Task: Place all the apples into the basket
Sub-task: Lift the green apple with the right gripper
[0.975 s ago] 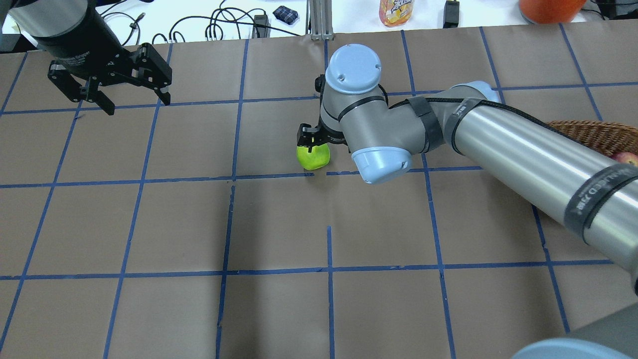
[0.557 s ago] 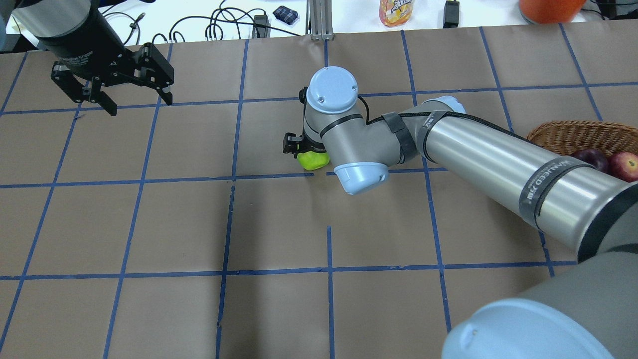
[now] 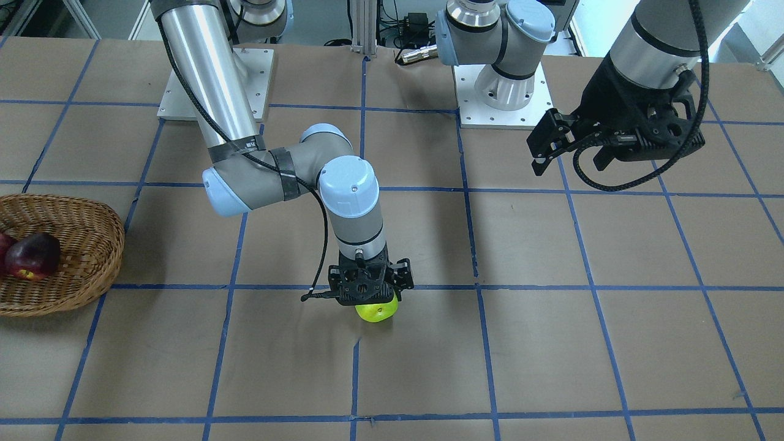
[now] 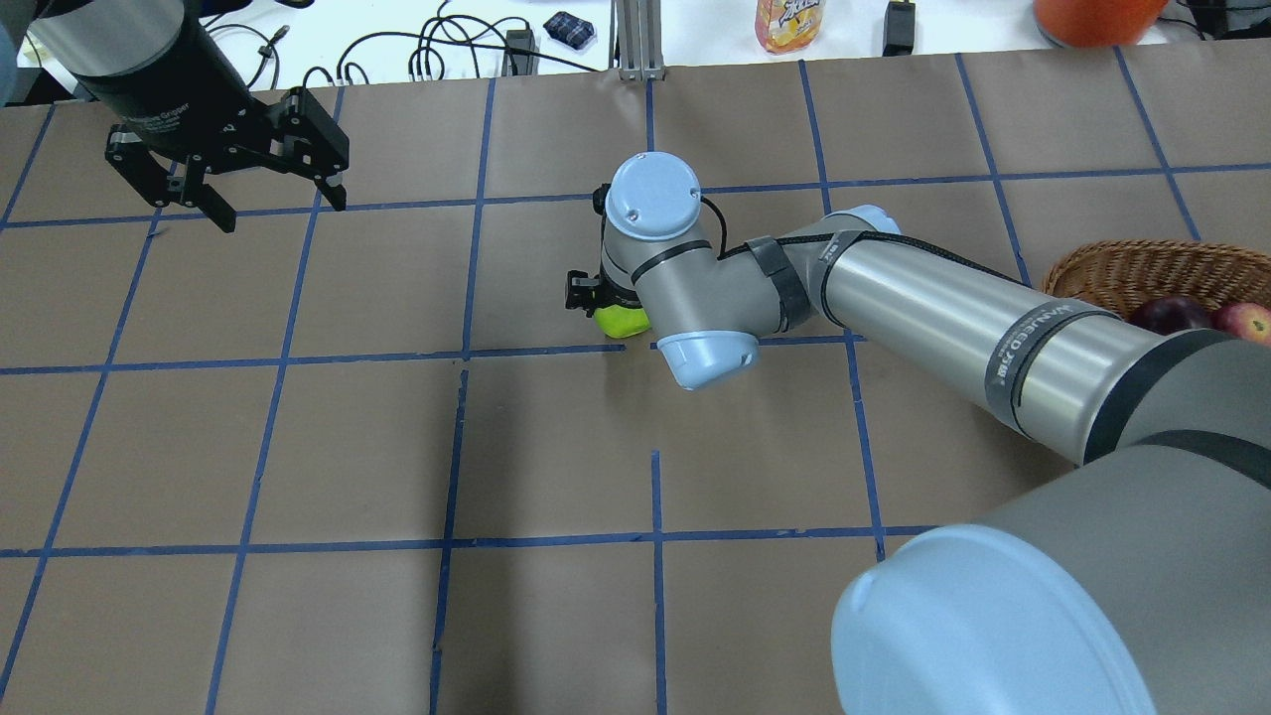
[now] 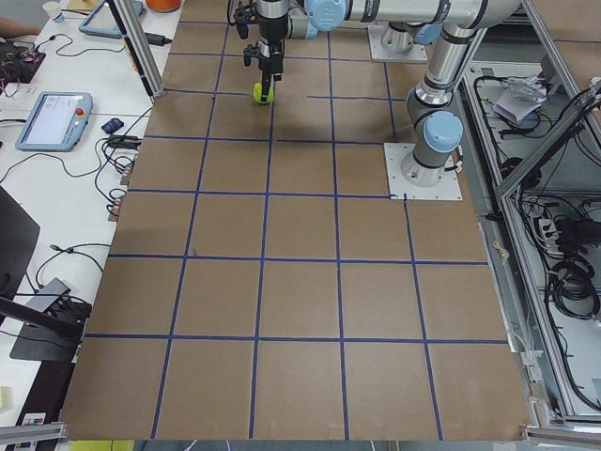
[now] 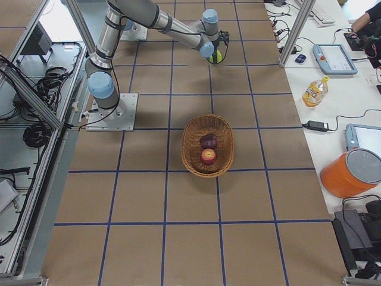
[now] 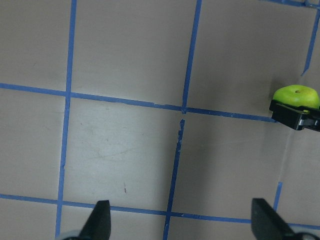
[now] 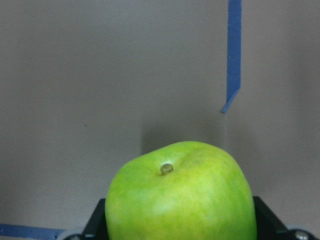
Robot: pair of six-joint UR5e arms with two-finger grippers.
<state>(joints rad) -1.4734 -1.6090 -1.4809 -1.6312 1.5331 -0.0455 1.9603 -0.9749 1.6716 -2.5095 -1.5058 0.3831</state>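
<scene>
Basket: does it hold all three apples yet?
No, only the red apple and maroon apple lie in the basket; the green apple sits on the table under the right gripper.

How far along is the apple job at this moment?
Done: the red apple and maroon apple lie in the basket. In hand: the right gripper straddles the green apple; whether it has clamped is unclear. The left gripper hangs open, empty. Left: lift that apple and carry it to the basket.
</scene>
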